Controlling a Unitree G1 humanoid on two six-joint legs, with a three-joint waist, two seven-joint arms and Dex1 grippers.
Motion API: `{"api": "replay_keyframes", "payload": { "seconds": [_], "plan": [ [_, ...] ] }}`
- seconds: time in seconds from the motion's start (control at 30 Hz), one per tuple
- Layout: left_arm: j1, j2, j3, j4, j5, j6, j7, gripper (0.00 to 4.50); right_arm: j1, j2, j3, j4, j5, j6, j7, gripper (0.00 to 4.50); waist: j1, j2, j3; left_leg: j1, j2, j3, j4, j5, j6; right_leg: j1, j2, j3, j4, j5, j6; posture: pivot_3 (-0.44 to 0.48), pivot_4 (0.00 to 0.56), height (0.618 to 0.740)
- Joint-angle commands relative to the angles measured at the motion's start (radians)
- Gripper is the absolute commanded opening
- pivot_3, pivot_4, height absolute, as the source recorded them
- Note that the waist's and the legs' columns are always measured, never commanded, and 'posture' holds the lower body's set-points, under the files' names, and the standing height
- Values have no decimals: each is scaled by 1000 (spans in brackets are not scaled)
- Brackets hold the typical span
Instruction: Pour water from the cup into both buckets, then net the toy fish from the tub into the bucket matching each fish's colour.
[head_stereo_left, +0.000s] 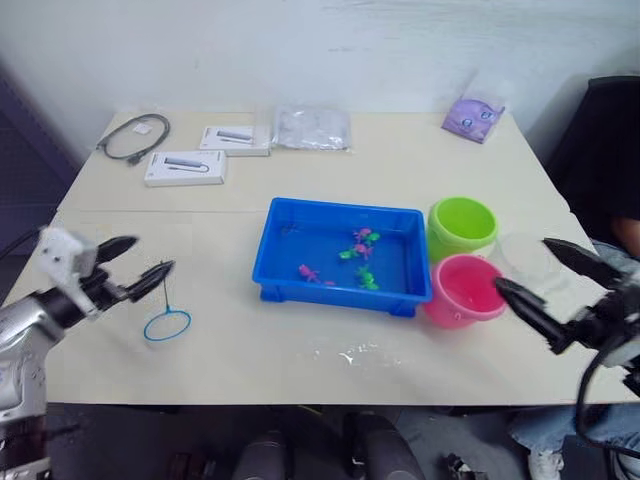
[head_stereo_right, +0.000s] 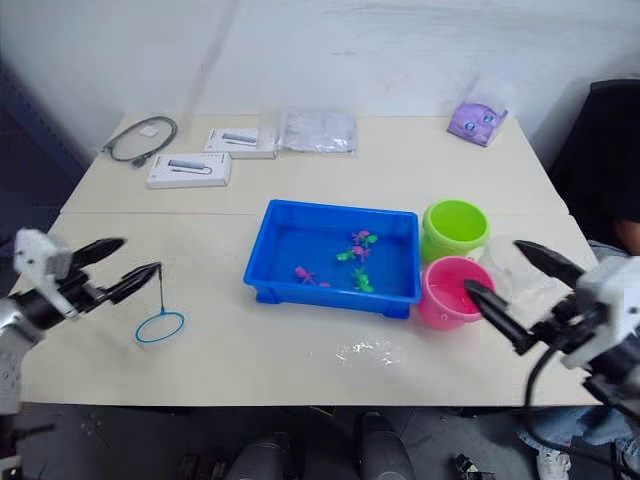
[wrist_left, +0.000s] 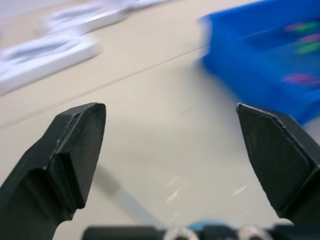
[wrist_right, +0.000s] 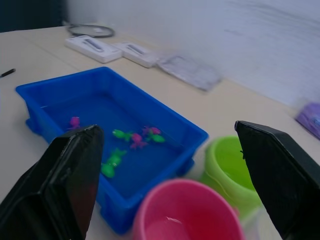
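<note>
Two grippers we see spread wide and empty: left gripper (head_stereo_left: 130, 270) beside the net (head_stereo_left: 166, 323) on the table (head_stereo_left: 300, 350), right gripper (head_stereo_right: 510, 290) near the pink bucket (head_stereo_right: 450, 292). We judge the net light and springy, best pinched along its thin handle.

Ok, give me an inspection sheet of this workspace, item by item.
Surface: beige table, wet patch near the front edge.
Job's things: blue tub holds pink and green toy fish; green bucket, pink bucket and clear cup beside it; net hoop lies flat on the table.
Clutter: two white boxes, plastic bag, purple packet.
Grippers: left gripper open above the net; right gripper open near the cup.
Cables: coiled cable at the far left corner.
Surroundings: white wall; a person's leg at right.
</note>
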Motion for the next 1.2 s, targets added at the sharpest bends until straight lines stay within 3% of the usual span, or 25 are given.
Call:
{"api": "replay_keyframes", "payload": {
  "seconds": [0.03, 0.17, 0.3, 0.5, 0.63, 0.77, 0.93, 1.2],
  "plan": [
    [131, -18, 211, 13, 34, -31, 151, 4500, -106, 52, 157, 18, -59, -170, 76, 4449, 1, -2, -1, -1, 0, -1, 0, 0, 0, 0, -1, -1, -2, 0, 0, 0, 150, 740],
    [289, -74, 338, -23, 65, 24, 292, 4500, -112, 60, 243, 112, -103, -331, 246, 4449, 3, -2, -1, -2, 0, -2, -1, -3, 1, 1, -1, -3, -5, 0, -1, 0, 150, 740],
    [373, -135, 390, -115, 38, 104, 368, 4500, -115, 67, 267, 182, -89, -405, 313, 4449, 22, -3, -2, -2, 0, -2, 0, -5, 1, 2, -3, -4, -8, 0, -1, 0, 150, 740],
    [432, -190, 388, -284, -24, 243, 405, 4500, -123, 63, 291, 247, -73, -447, 380, 4449, 24, -4, -2, 4, 0, -3, 0, -7, 5, 9, -4, -6, -9, -1, -2, 0, 150, 740],
    [344, -181, 359, -377, -92, 473, 502, 4500, -156, 58, 308, 260, -58, -442, 392, 4449, 23, -1, -1, 4, 1, -4, 0, -6, 3, 9, -5, -7, -7, -2, -3, 0, 150, 740],
    [289, -109, 229, -476, -74, 660, 532, 4500, -202, 46, 315, 253, -21, -393, 386, 4449, 22, -1, -1, 4, 1, -5, 0, -5, 1, 9, -5, -9, -6, -1, -3, 0, 150, 740],
    [45, -122, 84, -537, -93, 928, 653, 4500, -246, 26, 329, 230, 0, -343, 379, 4449, 22, 0, -1, 3, 0, -6, 0, -4, -1, 9, -5, -10, -6, -1, -3, 0, 150, 740],
    [-207, -196, -95, -337, -23, 1050, 714, 4500, -257, 24, 356, 217, -34, -346, 366, 4449, 21, 0, -1, 2, 0, -6, 0, -1, -6, 8, -4, -11, -6, -1, -2, 0, 150, 740]
  ]
}}
